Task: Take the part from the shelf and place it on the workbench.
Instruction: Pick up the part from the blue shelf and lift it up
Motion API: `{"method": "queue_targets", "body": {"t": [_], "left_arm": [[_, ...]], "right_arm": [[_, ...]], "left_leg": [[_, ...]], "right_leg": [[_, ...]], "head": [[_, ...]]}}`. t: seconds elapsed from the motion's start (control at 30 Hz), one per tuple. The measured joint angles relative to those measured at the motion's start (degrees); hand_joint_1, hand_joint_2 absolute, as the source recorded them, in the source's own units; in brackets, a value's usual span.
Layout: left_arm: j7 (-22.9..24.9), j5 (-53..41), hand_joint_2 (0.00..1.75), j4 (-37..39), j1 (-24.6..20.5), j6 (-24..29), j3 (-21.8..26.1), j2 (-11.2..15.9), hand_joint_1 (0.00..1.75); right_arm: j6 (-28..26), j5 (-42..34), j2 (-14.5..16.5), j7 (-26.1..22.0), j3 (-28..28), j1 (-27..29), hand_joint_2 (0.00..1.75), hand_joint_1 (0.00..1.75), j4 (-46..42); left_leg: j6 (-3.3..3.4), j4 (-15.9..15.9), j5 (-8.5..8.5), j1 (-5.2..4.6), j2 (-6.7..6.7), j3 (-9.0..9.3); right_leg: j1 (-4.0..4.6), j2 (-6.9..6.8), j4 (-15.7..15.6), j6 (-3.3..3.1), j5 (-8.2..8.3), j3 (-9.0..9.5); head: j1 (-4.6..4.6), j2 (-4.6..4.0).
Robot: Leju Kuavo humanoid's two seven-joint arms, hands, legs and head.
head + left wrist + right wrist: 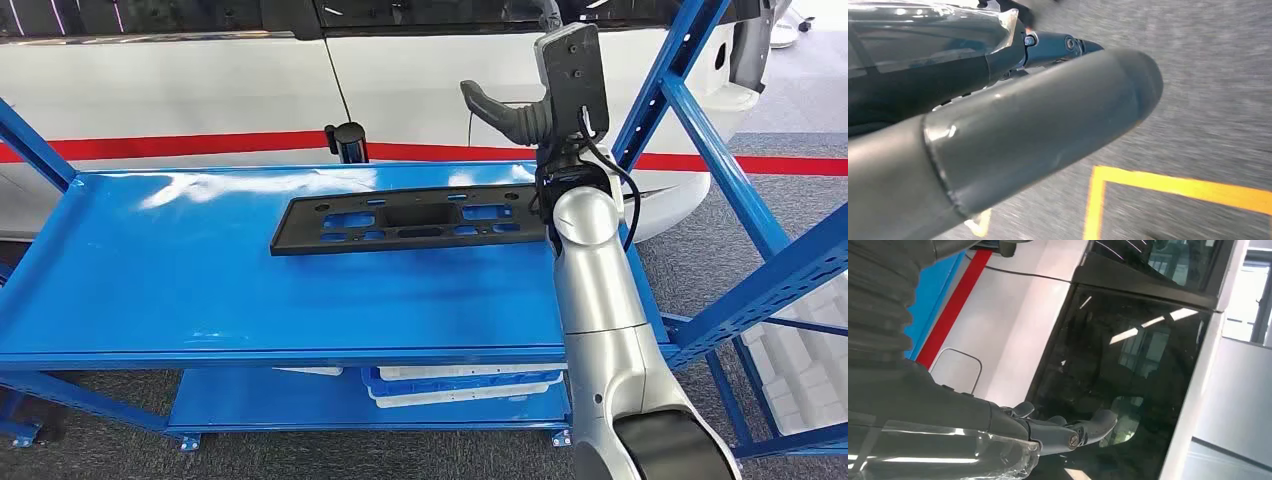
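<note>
The part, a flat black plastic panel with several cut-outs, lies on the blue shelf right of centre. My right hand is raised above the part's right end and points up and away, fingers spread and holding nothing. In the right wrist view its fingers stretch out towards a dark car window. My left hand hangs over the grey floor with its thumb straight and nothing in it.
A white car with a red stripe stands just behind the shelf. Blue shelf uprights rise close to my right arm. White trays sit on the lower shelf. A yellow line marks the floor.
</note>
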Motion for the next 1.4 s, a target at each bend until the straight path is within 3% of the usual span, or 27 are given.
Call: {"method": "queue_targets", "body": {"t": [0.23, 0.4, 0.6, 0.9, 1.07, 1.27, 1.4], "left_arm": [[7.7, -2.6, 0.0, 0.2, 0.7, -0.8, -2.6, -0.1, 0.0], [8.3, -2.2, 0.0, 0.2, 0.7, -0.4, -3.3, -0.8, 0.0], [7.8, -0.3, 0.0, 0.2, 0.8, 1.2, -2.8, -2.0, 0.0], [8.2, -0.2, 0.0, 0.2, 0.9, 1.7, -1.7, -2.8, 0.0], [7.7, 0.3, 0.0, 0.2, 0.9, 2.4, -1.1, -3.0, 0.0], [7.0, -0.3, 0.0, 0.2, 0.9, 2.5, -0.4, -3.0, 0.0], [6.9, -0.7, 0.0, 0.2, 0.9, 2.3, -0.4, -2.9, 0.0]], "right_arm": [[1.7, 4.6, 0.4, -0.9, 7.1, 6.1, 1.75, 0.0, -1.2], [3.0, 8.2, 2.8, -1.8, 16.7, 10.6, 1.75, 0.0, 0.6], [2.8, 10.1, 6.7, -1.6, 25.3, 11.0, 1.75, 0.0, 8.9], [-0.7, 9.3, 7.5, 0.0, 33.2, 9.4, 1.75, 0.0, 15.5], [-7.8, 16.2, 7.4, 4.7, 35.7, 8.1, 1.75, 0.0, 18.0], [-21.7, 31.8, 7.4, 16.4, 38.3, 4.5, 1.75, 0.0, 26.4], [-24.4, 37.7, 7.4, 20.5, 41.0, 2.6, 1.75, 0.0, 31.1]], "left_leg": [[-0.01, 0.0, -0.04, 0.01, 0.01, 0.04], [-0.04, 0.0, -0.07, 0.05, 0.03, -0.02], [-0.07, 0.0, -0.05, 0.05, 0.02, 0.01], [-0.07, 0.0, -0.04, 0.01, 0.0, 0.09], [-0.07, 0.0, -0.05, -0.01, 0.01, 0.12], [-0.07, 0.0, -0.05, -0.02, 0.01, 0.16], [-0.07, 0.0, -0.05, -0.02, 0.01, 0.25]], "right_leg": [[0.0, 0.01, 0.0, 0.0, -0.01, 0.02], [0.01, 0.03, 0.0, -0.01, -0.01, 0.01], [0.03, 0.0, 0.0, -0.02, -0.02, 0.04], [0.01, -0.01, 0.0, -0.01, -0.01, 0.12], [-0.01, -0.01, 0.0, -0.01, -0.01, 0.13], [-0.04, 0.0, 0.0, -0.01, -0.01, 0.2], [-0.03, -0.01, 0.0, -0.01, -0.01, 0.23]], "head": [[-0.02, 0.0], [-0.01, 0.0], [-0.02, 0.0], [-0.01, 0.0], [-0.01, 0.0], [0.0, 0.0], [-0.02, 0.0]]}}
